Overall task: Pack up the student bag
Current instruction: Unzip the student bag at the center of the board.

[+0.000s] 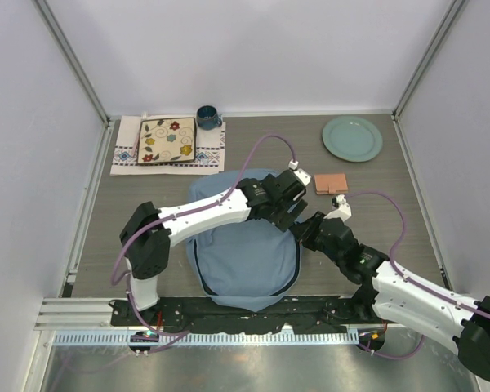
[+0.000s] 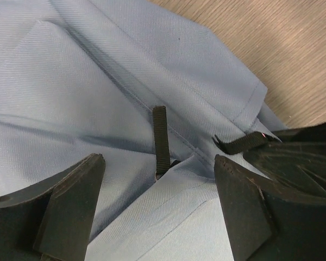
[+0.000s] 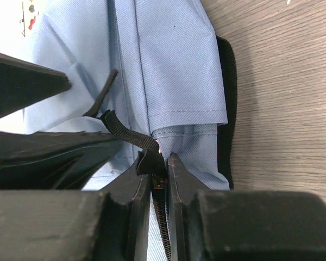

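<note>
Bag of blue cloth lies flat in the middle of the top view, on the table. Its lower end reaches the black rail at the bottom. Both arms cover its upper right corner there, so the opening cannot be judged from above.

The left gripper hangs over that corner. In its wrist view the jaws stand wide apart with nothing between them. Under the gap a short black loop lies on the cloth. Whether the fingers touch the cloth cannot be told, though their tips are in view.

The right gripper comes in from the lower right of the top view. In its wrist view its jaws are narrow and pinch a black tab at the edge of the bag. A piece of zipper shows in the slit between the fingers, and its lower part is hidden. What the tab is sewn to is not clear. Dark shapes fill the left side of this view and hide much of the bag.

At the top of the top view are a green plate, a dark mug and a patterned square on a cloth. A small brown flat thing lies just beyond the right gripper. It is too small to identify.
</note>
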Available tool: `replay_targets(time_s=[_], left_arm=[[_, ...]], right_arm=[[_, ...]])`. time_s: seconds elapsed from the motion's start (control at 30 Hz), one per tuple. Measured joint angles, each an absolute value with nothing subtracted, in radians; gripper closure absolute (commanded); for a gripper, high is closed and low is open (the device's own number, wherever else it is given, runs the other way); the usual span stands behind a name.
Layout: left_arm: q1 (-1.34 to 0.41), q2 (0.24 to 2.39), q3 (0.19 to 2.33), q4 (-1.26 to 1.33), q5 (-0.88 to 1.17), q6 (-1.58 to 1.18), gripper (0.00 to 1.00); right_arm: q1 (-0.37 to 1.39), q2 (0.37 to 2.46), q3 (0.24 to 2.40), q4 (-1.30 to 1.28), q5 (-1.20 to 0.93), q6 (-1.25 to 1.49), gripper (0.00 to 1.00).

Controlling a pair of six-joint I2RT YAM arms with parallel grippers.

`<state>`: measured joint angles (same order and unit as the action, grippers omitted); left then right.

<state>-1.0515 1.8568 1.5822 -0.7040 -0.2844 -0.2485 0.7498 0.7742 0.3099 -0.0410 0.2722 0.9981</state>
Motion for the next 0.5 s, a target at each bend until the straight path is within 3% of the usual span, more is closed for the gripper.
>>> replay_targets(time_s=[0.3,0.5], left_arm=[[-1.047,1.89,1.578,-0.662,-0.287,-0.25,0.32],[-1.044,1.89,1.576,-0.646,-0.277,-0.253,0.51]], right_arm=[[0.75,0.762,0.304,-0.051,0.269,0.999,0.92],[0.75,0.757,0.304,-0.056,0.269,0.999,0.92]])
